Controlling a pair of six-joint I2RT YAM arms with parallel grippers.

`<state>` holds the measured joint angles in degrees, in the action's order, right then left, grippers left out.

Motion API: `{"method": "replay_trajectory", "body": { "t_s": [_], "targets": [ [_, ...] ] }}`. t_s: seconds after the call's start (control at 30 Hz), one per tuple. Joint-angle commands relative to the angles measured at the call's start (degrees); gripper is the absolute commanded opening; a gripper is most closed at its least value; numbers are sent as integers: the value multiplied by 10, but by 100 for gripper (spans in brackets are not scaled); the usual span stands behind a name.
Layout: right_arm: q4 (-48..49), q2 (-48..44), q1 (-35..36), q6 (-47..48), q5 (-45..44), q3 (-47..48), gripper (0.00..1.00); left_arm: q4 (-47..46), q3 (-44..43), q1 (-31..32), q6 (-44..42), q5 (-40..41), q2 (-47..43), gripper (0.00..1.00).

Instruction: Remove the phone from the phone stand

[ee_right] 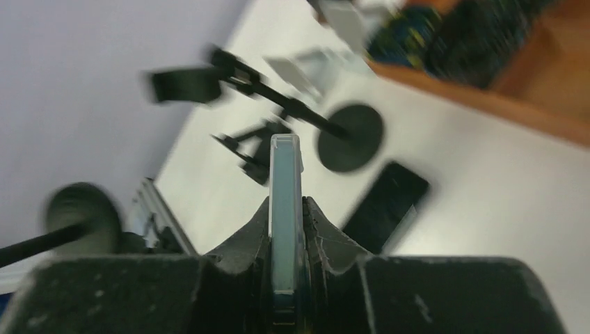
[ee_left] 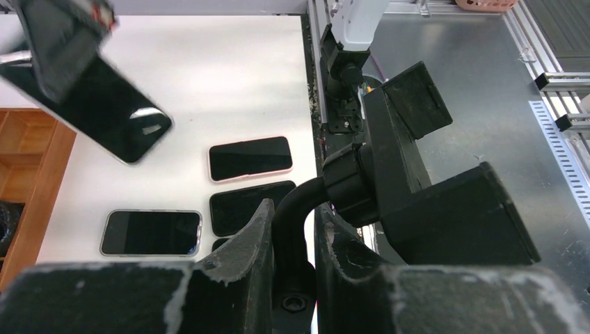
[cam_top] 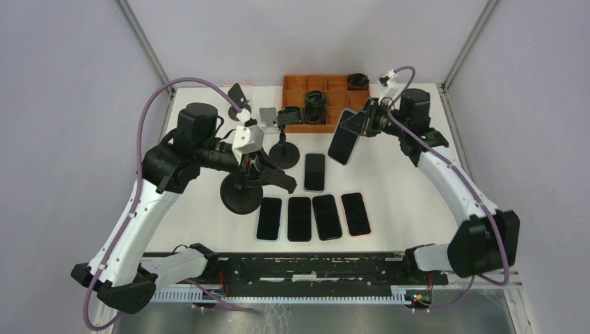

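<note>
Left side: the left gripper [cam_top: 254,172] is high over the table [cam_top: 396,182], and the left wrist view shows its jaws clamped on the curved black neck of the phone stand [cam_top: 241,197]. The stand's round base hangs above the table just below the gripper in the top view. The stand's cradle is visible at the end of the neck in the wrist view and carries no handset. Centre: a second stand [cam_top: 284,154] is upright just beyond the gripper, with its round base on the table. A row of four phones [cam_top: 313,217] lies flat, screens up and side by side, near the front edge. A fifth phone [cam_top: 314,172] lies flat just behind that row. A wooden tray [cam_top: 327,83] with compartments sits at the far edge, and dark items occupy several of its cells; what they are cannot be told. Right side: the phone [cam_top: 343,137] is off the stand, held above the table, tilted, and well apart from the phone stand. The right gripper [cam_top: 364,123] has its jaws closed on the phone's two faces. The right wrist view is blurred but shows the handset edge-on between the fingers.
</note>
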<state>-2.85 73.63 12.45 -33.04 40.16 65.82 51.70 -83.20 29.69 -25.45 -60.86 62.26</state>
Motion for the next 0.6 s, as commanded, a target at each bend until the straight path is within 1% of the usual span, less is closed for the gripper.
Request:
{"method": "replay_trajectory", "body": {
  "t_s": [0.0,0.17,0.33,0.57],
  "targets": [
    [-129,90,-6,141,-55,-19,0,-19,-33,-1,-2,-30,-1,2],
    [-127,187,-5,164,-52,-8,0,-27,-34,-2,4,-26,-5,2],
    [-153,269,-7,193,-39,39,0,-30,-34,-2,4,-24,-7,2],
    [-135,347,-7,184,-5,56,0,-29,-29,-1,-4,-21,-7,2]
  ]
}}
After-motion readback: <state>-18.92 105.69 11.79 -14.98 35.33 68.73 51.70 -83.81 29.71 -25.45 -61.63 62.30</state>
